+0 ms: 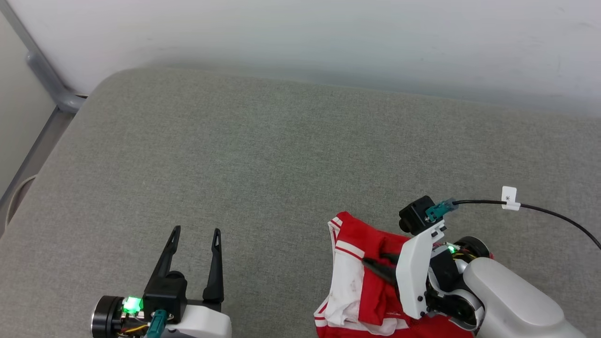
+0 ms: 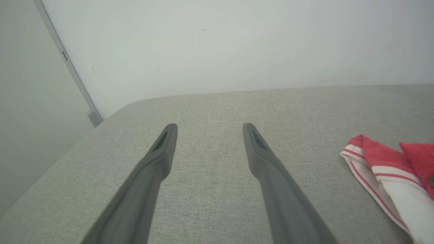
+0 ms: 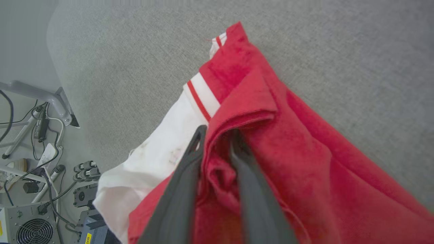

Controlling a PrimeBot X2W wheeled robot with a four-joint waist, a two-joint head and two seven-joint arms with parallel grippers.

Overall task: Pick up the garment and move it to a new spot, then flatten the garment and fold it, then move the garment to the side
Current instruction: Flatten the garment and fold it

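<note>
The garment [image 1: 357, 281] lies bunched near the front right of the grey padded surface [image 1: 263, 155], red cloth with a white panel and red-and-white striped trim. My right gripper [image 1: 375, 260] reaches into it from the right. In the right wrist view the two dark fingers [image 3: 183, 183] stand close together with a fold of the red garment [image 3: 305, 152] pinched between them, my right gripper [image 3: 218, 132] starting to open. My left gripper [image 1: 197, 231] hovers open at the front left, well apart from the cloth. Between its spread tips my left gripper [image 2: 209, 126] holds nothing, and the garment [image 2: 383, 162] shows at the right.
A pale wall [image 1: 328, 33] backs the surface. A grey metal frame [image 1: 47, 80] runs down the left side. A black cable with a white tag [image 1: 509, 199] trails off right from my right wrist. Beyond the surface's edge, cables and a fan box [image 3: 30, 227] sit on the floor.
</note>
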